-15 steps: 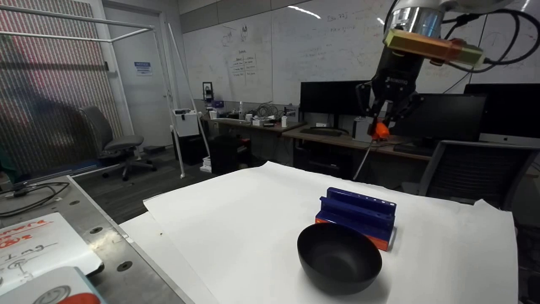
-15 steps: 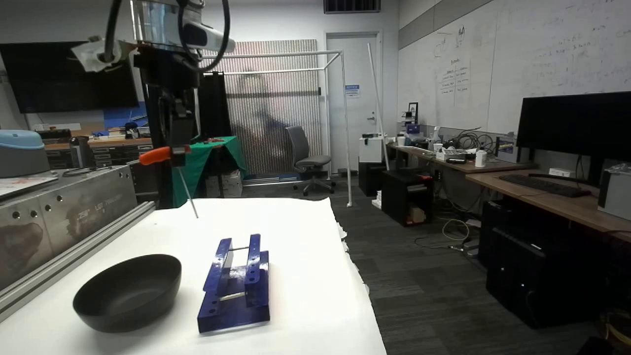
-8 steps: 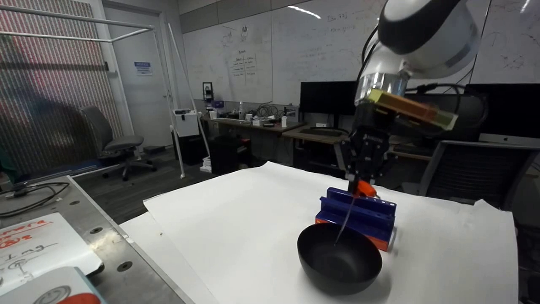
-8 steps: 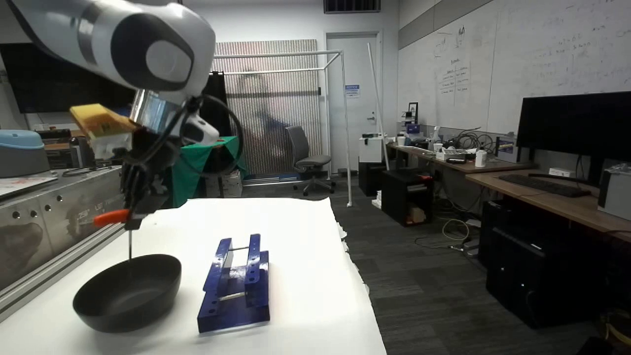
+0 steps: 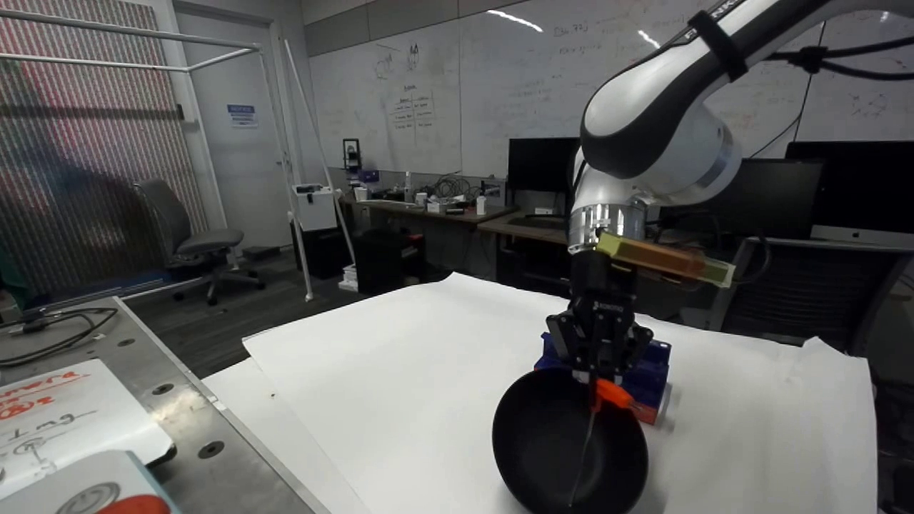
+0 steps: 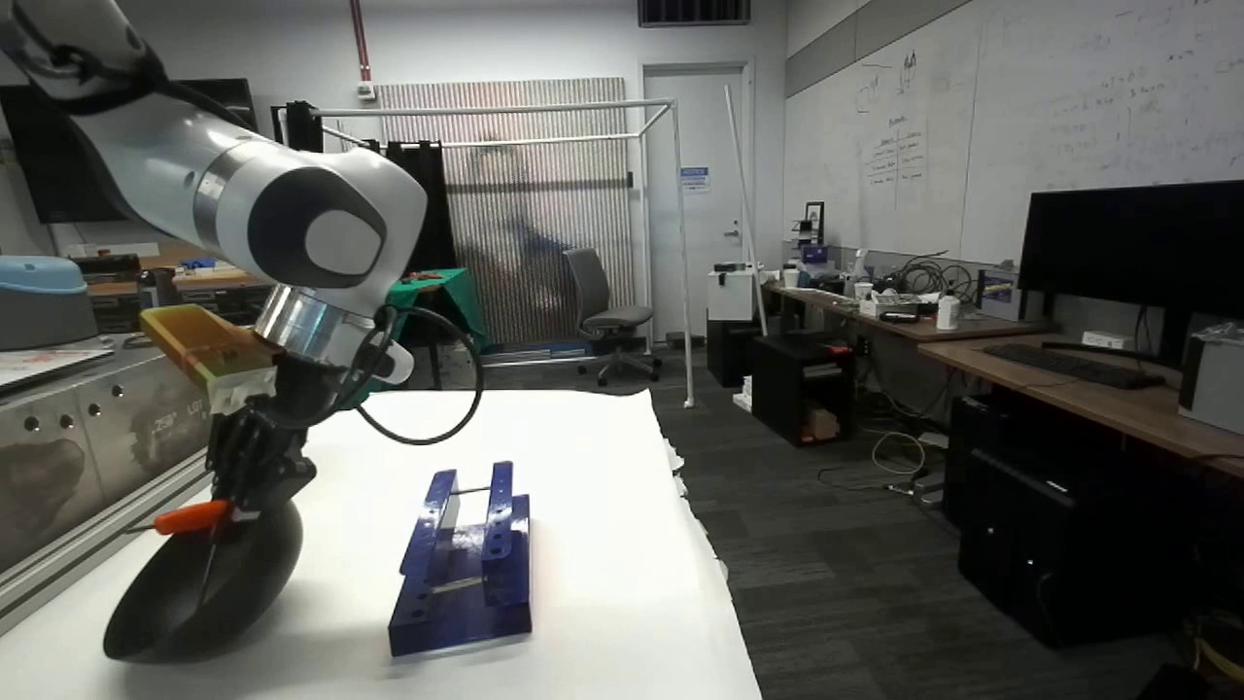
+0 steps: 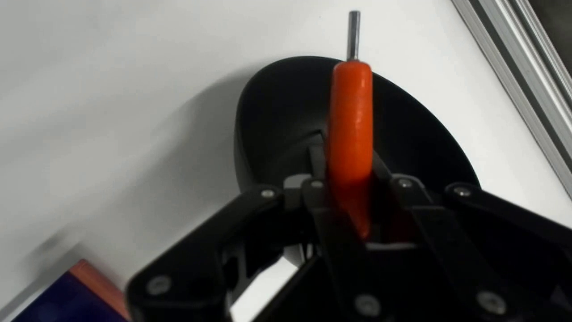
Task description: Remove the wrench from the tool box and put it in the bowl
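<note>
The wrench, an orange-handled tool with a thin metal shaft, shows in both exterior views (image 5: 613,393) (image 6: 191,516) and in the wrist view (image 7: 351,112). My gripper (image 5: 594,380) (image 6: 245,507) (image 7: 348,163) is shut on it, the handle sticking out sideways. The shaft points down into the black bowl (image 5: 535,442) (image 6: 260,569) (image 7: 281,103). The bowl is tilted, one side raised off the table. I cannot tell whether the shaft or my fingers press on it. The dark blue tool box (image 5: 655,364) (image 6: 466,617) (image 7: 71,297) stands beside the bowl, partly hidden behind my gripper in an exterior view.
White paper covers the table (image 5: 400,400). A metal bench (image 5: 214,450) with a rail (image 6: 78,549) runs along the table's edge on the bowl's side. An office chair (image 5: 821,300) stands beyond the table.
My gripper has moved down with the wrench, from high above the table to the bowl. The bowl has tipped from upright to tilted. The tool box has not moved.
</note>
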{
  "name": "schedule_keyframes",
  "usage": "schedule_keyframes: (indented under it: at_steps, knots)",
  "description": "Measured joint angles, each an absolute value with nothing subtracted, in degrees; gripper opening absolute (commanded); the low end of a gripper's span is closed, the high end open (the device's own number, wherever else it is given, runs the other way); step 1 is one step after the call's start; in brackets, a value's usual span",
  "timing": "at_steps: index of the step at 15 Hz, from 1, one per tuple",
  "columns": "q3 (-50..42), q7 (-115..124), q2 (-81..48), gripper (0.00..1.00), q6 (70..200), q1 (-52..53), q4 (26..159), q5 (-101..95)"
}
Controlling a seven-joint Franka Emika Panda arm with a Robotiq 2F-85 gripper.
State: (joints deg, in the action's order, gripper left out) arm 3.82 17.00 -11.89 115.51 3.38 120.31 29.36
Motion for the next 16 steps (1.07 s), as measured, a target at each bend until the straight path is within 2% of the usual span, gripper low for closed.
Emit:
schedule_keyframes:
  at_steps: [6,16]
  knots:
    - [3.86,16.43,-14.36,0.98,115.24,3.43,119.0,29.36]
    - [3.79,16.89,-11.38,1.0,112.92,3.45,116.05,24.82]
